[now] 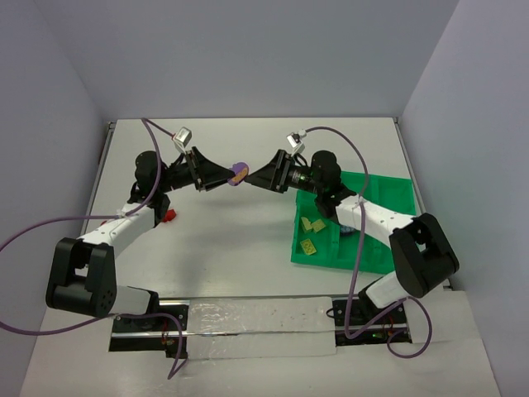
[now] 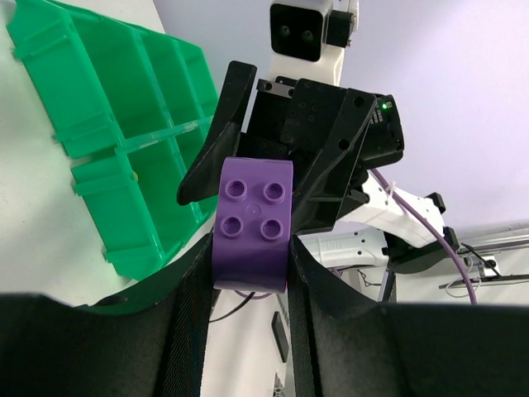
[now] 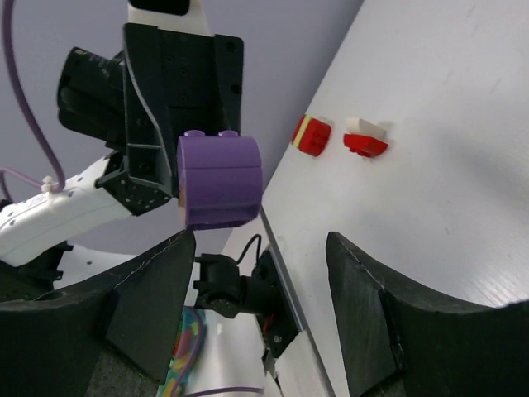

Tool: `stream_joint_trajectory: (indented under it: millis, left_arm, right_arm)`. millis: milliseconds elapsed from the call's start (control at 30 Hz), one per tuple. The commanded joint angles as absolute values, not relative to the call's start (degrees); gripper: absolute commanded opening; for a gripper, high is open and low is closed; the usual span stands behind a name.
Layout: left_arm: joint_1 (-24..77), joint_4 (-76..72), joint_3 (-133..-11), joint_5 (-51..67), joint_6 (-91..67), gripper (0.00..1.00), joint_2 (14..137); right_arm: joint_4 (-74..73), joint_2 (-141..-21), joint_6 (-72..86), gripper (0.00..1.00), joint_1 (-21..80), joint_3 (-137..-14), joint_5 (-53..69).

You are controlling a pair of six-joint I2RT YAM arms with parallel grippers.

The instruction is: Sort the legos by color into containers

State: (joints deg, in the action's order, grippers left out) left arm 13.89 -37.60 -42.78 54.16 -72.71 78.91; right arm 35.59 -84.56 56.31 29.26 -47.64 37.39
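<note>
I see the purple brick up in the air above the counter, not resting on anything. My left claw is clamped narrowly on it, one finger pressed against each side, with the four studs facing the left wrist camera. My right claw faces it head-on with the jaws spread wide. Its fingertips sit just beside the brick's far end, and I cannot tell whether they touch it. From the right wrist the brick hangs above and beyond the left finger, not down between the two.

The green tray sits on the right side of the counter, partly covered by my right arm. Three yellow-green bricks lie in its near-left compartments. A dark bluish shape beside them is mostly hidden behind the arm.

The right wrist shows two small red pieces close together on the counter. They are too small for me to say what they are.

The counter is a plain pale grey. Bare lavender-grey walls close it in on three sides.
</note>
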Motion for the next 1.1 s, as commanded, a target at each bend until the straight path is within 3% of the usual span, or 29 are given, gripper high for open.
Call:
stream_joint_trajectory:
  millis: [0, 200, 833, 1067]
  left_arm:
    - [14.31, -39.81, -44.45, 55.44, -71.91, 0.0, 78.38]
    - [14.74, -40.37, -44.41, 55.99, -72.1, 0.0, 78.34]
    - [16.08, -38.67, -44.3, 55.9, -70.49, 0.0, 77.87]
    - [16.44, -35.65, -45.33, 56.34, -68.57, 0.0, 78.13]
  right_arm:
    - [46.23, -85.13, 58.96, 0.71, 29.44, -48.9, 41.03]
    - [47.04, -86.4, 59.05, 0.69, 29.51, -49.39, 41.36]
    - [52.61, -88.49, 61.72, 0.49, 29.71, -50.03, 43.21]
    - [54.23, -89.82, 63.98, 0.27, 29.71, -51.75, 45.17]
